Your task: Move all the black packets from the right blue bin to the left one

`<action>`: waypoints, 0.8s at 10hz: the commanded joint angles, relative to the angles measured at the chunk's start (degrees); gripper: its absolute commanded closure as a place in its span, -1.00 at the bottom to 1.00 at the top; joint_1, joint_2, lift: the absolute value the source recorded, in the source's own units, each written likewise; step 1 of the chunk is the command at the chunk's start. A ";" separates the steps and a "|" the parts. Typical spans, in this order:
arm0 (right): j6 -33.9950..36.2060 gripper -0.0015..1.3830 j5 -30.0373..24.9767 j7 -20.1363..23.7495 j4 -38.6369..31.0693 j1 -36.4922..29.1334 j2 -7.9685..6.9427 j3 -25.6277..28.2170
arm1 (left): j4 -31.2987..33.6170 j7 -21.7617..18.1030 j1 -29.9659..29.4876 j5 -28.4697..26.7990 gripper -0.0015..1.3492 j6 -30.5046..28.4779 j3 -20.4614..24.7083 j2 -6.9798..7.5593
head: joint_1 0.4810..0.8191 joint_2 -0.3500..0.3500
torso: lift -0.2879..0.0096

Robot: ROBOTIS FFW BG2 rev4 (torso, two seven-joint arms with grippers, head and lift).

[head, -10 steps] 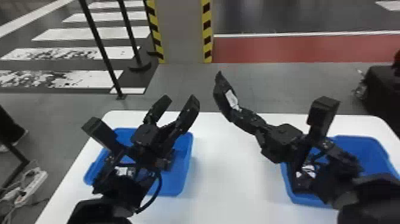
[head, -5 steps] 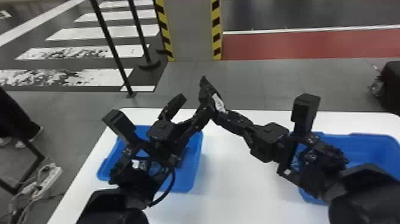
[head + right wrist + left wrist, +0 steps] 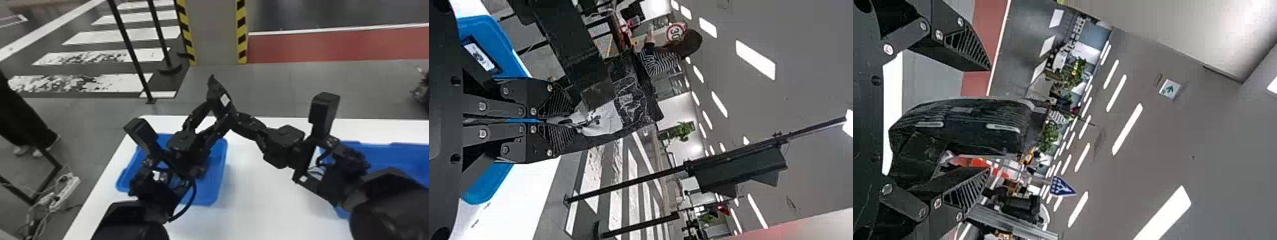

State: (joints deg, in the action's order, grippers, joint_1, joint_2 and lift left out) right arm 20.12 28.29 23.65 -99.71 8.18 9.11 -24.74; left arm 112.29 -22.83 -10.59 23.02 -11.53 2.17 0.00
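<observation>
Head view: the black packet (image 3: 220, 97) could drop if the right gripper (image 3: 549, 120), pinching its near end, let go before the left gripper (image 3: 989, 120), spread wide around it, closed; that end-only pinch might also let it swing. Its free end points to eleven o'clock, long axis eleven-to-five, at one o'clock from the left blue bin (image 3: 212, 190)

The right gripper (image 3: 238, 120) is farther left, away from the right bin (image 3: 389, 156), and its packet (image 3: 217, 95), apart from the left gripper (image 3: 220, 110) at first, now sits between that gripper's fingers. The head view has swung slightly left.
</observation>
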 commanded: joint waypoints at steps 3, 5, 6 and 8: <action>-0.02 0.62 1.59 0.09 -0.63 -0.02 -0.05 -2.24 | 0.00 2.00 -0.80 0.53 0.79 2.12 -0.32 -0.15 | 0.04 0.73 | 0.20; -0.02 0.62 1.68 0.09 -0.06 -0.02 -0.05 -2.24 | 0.00 2.00 -1.36 0.53 0.79 7.60 -0.32 -0.15 | 0.02 0.76 | 0.20; -0.02 0.62 1.59 0.09 0.22 -0.02 0.03 -2.24 | 0.00 2.00 -1.64 0.62 0.79 8.73 -0.14 -0.15 | 0.00 0.77 | 0.20; -4.38 0.21 2.12 0.26 1.76 -0.72 0.03 -1.98 | 0.00 1.91 -1.64 0.62 0.80 9.85 0.03 -0.15 | -0.02 0.79 | 0.20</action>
State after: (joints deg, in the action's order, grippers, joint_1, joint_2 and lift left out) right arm 17.41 30.17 23.87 -98.44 7.80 9.11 -26.85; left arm 112.28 -20.85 -12.23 23.64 -2.01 2.06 0.00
